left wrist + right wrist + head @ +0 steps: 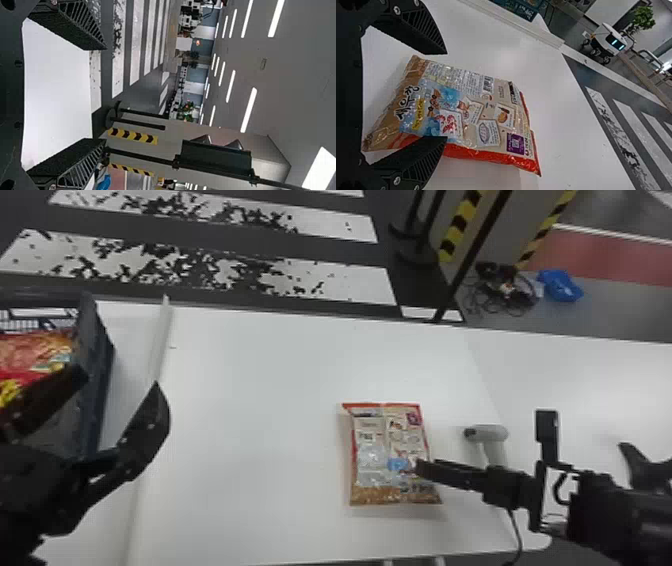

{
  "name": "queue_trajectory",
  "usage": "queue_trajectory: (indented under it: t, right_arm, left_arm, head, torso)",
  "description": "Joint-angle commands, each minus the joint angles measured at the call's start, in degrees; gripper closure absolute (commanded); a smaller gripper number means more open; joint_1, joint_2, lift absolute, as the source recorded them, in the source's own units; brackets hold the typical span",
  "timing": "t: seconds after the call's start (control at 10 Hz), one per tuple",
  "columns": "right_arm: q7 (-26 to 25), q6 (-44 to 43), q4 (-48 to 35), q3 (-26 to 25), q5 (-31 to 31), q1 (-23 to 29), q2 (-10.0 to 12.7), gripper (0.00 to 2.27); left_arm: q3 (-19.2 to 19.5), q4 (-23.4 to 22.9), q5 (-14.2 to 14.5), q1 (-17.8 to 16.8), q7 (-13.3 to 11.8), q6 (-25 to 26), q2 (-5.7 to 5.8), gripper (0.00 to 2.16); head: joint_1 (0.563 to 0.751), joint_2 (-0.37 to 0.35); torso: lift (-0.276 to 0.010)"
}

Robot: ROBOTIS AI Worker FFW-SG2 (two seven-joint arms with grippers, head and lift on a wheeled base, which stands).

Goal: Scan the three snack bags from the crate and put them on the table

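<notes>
Head view: one snack bag on the table, one scanner, one crate holding bags I can't count; left gripper by the crate, right gripper near the scanner.

Left wrist view: ceiling lights; fingers wide apart, nothing between.

Right wrist view: fingers spread, ungripping — contact with the bag unclear.
</notes>
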Motion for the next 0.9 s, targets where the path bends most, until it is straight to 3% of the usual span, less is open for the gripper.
queue_trajectory:
  t: [0.0, 0.3, 0.5, 0.6, 0.7, 0.8]
  right_arm:
    - [-0.04, -5.09, 2.82, 1.47, 1.69, -0.79, 0.09, 0.13]
    - [-0.48, -5.44, 4.40, 2.26, 3.09, -1.23, 0.09, 0.13]
    - [-0.92, -5.44, 6.59, 5.33, 5.73, -2.55, 0.27, 0.21]
    - [-1.19, -5.44, 8.18, 6.30, 6.70, -3.69, 0.27, 0.77]
    - [-3.30, -5.44, 8.44, 7.35, 7.23, -3.96, 0.27, 1.84]
    - [-4.00, -5.44, 8.53, 7.53, 7.31, -3.96, 0.27, 2.07]
  left_arm:
    - [0.13, -0.02, -0.25, 0.43, 0.00, -0.17, 0.02, 0.04]
    - [-0.49, 0.15, -1.31, 0.70, 0.09, -0.70, -0.07, 0.04]
    - [-0.49, 0.24, -1.31, 0.43, 0.09, -0.88, -0.07, 0.04]
    - [-0.49, 0.50, -1.31, 0.43, 0.09, -1.05, 0.02, 0.04]
    - [-0.40, 0.85, -1.31, 0.34, 0.09, -1.76, 0.11, 0.04]
    - [-0.40, 1.29, -1.22, 0.17, 0.18, -2.11, 0.20, 0.04]
  head:
    - [0.695, -0.198]
    - [0.695, -0.201]
    - [0.695, -0.202]
    - [0.695, -0.194]
    - [0.695, -0.191]
    - [0.695, -0.187]
  torso:
    - [-0.094]
    - [-0.094]
    - [-0.094]
    - [-0.094]
    - [-0.094]
    - [-0.094]
